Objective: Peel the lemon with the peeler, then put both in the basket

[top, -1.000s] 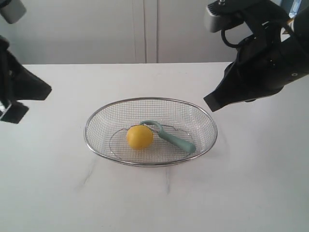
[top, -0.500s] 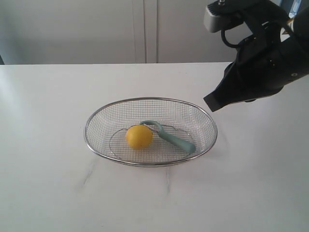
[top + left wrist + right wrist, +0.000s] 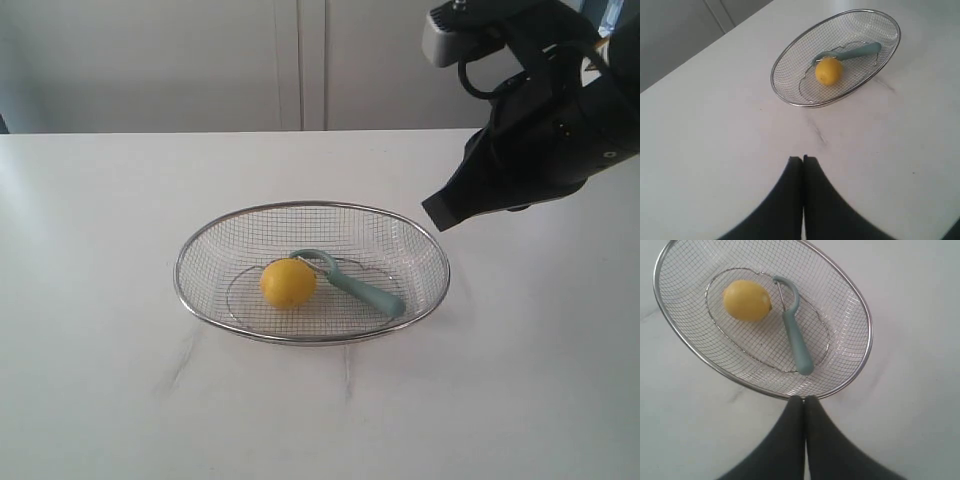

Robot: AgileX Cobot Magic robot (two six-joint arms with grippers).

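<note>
— Exterior view first: where's the lemon [image 3: 288,284]?
— Inside the basket [image 3: 180,272], on its mesh floor. The peeler [image 3: 352,283] lies just beside it, blade head by the fruit, handle pointing toward the basket's rim.
— And the pincers?
— The right gripper [image 3: 436,213] hangs just outside the basket's rim, fingers pressed together, holding nothing. The left gripper [image 3: 803,159] shows only from its wrist: likewise closed and empty, well apart from the basket, over the table [image 3: 700,150].

White table [image 3: 100,400], pale cabinet doors [image 3: 200,60] behind
</note>
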